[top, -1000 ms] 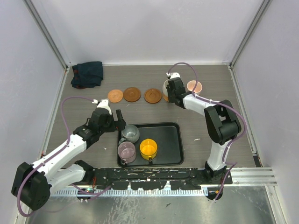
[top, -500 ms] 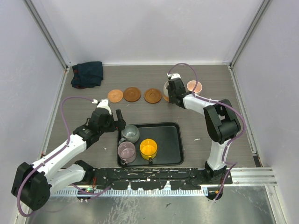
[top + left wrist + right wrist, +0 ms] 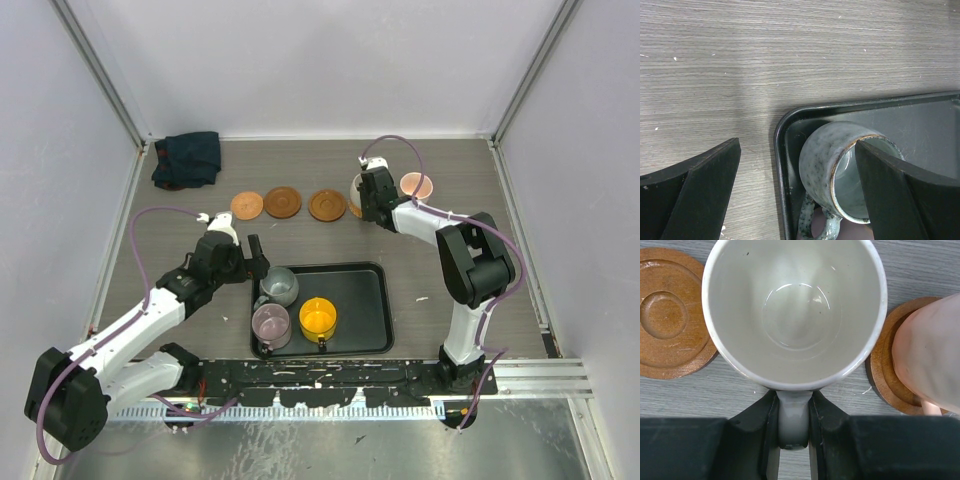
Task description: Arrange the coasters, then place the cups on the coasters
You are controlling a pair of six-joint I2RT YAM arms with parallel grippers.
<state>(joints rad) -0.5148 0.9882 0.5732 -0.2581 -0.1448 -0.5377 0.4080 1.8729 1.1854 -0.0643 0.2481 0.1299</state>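
No text, label, brand, number or sign can be read in any of the views.

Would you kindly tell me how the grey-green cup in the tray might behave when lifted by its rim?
The grey-green cup looks like glazed ceramic, so probably rigid, heavy for its size and breakable. Its glossy wall may slip in a rim pinch. The handle on one side might tilt it slightly.
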